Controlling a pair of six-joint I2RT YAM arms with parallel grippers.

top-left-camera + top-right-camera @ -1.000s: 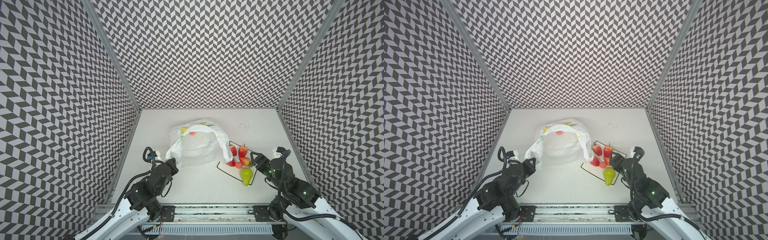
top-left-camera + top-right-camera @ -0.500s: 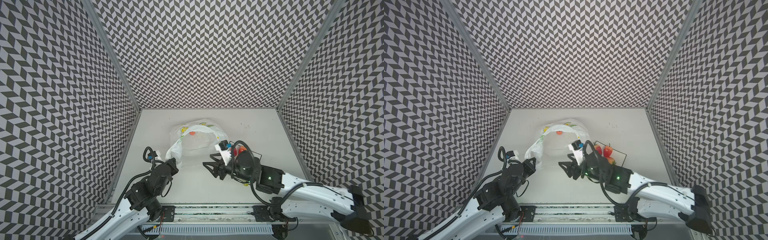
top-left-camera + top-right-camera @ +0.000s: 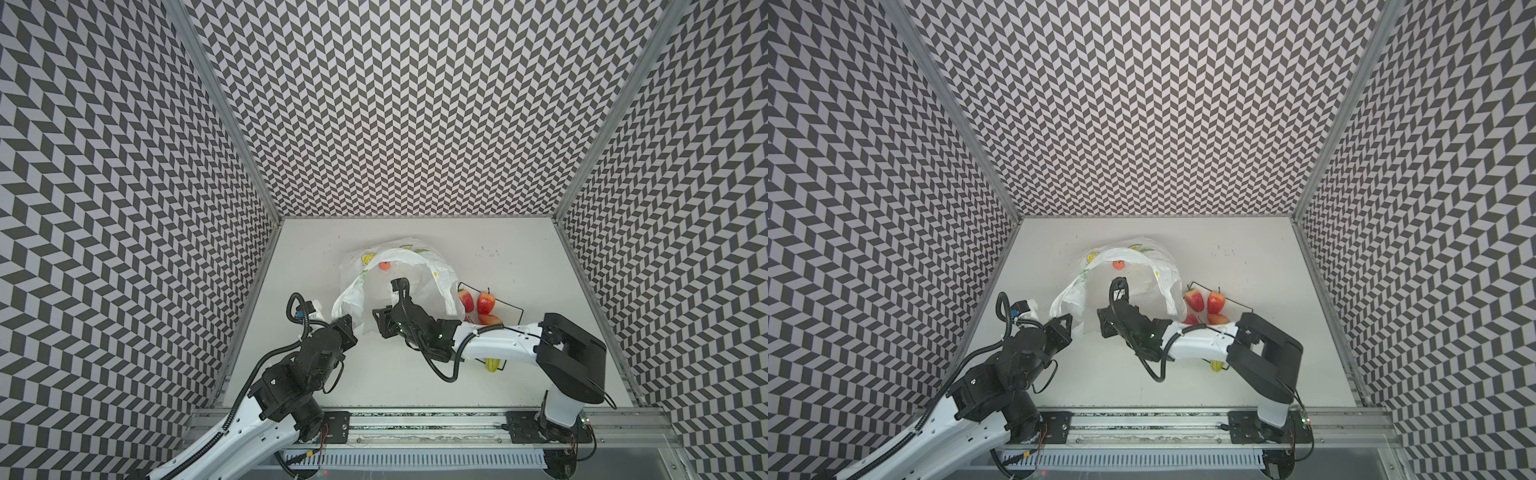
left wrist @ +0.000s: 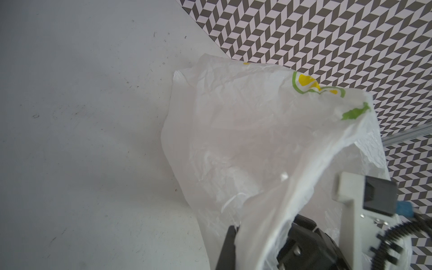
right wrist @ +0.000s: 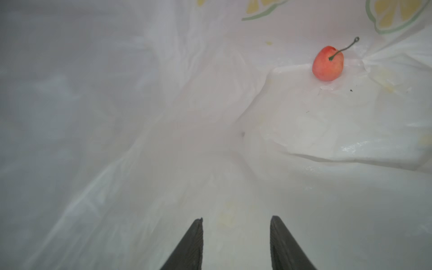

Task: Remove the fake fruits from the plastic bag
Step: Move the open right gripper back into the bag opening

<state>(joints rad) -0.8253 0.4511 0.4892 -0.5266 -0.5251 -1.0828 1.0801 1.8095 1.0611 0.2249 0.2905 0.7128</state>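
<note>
The plastic bag [image 3: 440, 282] [image 3: 1163, 274] lies mid-table with its mouth held up. My left gripper [image 3: 345, 329] [image 3: 1064, 326] [image 4: 238, 236] is shut on the bag's near edge. At the mouth, my right gripper [image 3: 380, 319] [image 3: 1103, 322] [image 5: 236, 219] stands open with nothing between its fingers. One red cherry [image 3: 385, 266] [image 3: 1119, 264] [image 5: 327, 63] rests on the bag's floor, ahead of the right gripper and well off to one side. Four strawberries [image 3: 485, 302] [image 3: 1215, 302] lie outside the bag on the right. A yellow-green pear [image 3: 492, 364] [image 3: 1216, 365] peeks from under my right arm.
A flat white black-bordered sheet [image 3: 509, 316] under the strawberries lies right of the bag. Patterned walls close in the left, back and right. A metal rail [image 3: 415, 419] runs along the front edge. My right arm stretches across the table's right half.
My right arm has swung from the sheet on the right over to the bag's mouth, and its jaws have narrowed. My left gripper has kept its hold in place.
</note>
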